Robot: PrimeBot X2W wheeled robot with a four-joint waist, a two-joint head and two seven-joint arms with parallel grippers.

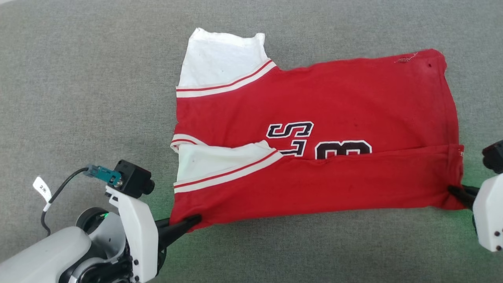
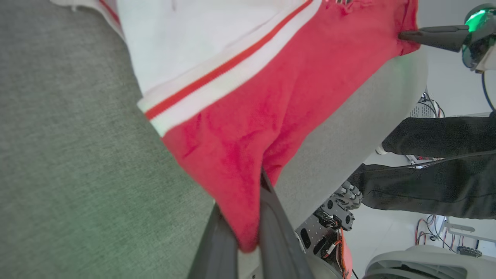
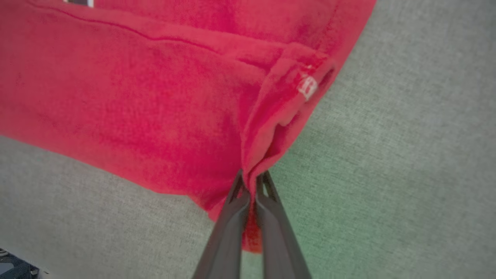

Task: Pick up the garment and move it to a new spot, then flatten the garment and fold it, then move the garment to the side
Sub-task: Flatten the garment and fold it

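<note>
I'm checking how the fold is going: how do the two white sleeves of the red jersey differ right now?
The far white sleeve lies spread flat on the grey cloth surface, sticking out beyond the red fabric jersey. The near white sleeve is folded over onto the jersey's red front, and less of it shows. Both are white with red-and-white striped trim.

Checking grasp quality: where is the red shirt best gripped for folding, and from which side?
Likely the two near corners, from the near edge: the shirt lies flat and wide, and the left gripper and right gripper pinch those folded ends.
</note>
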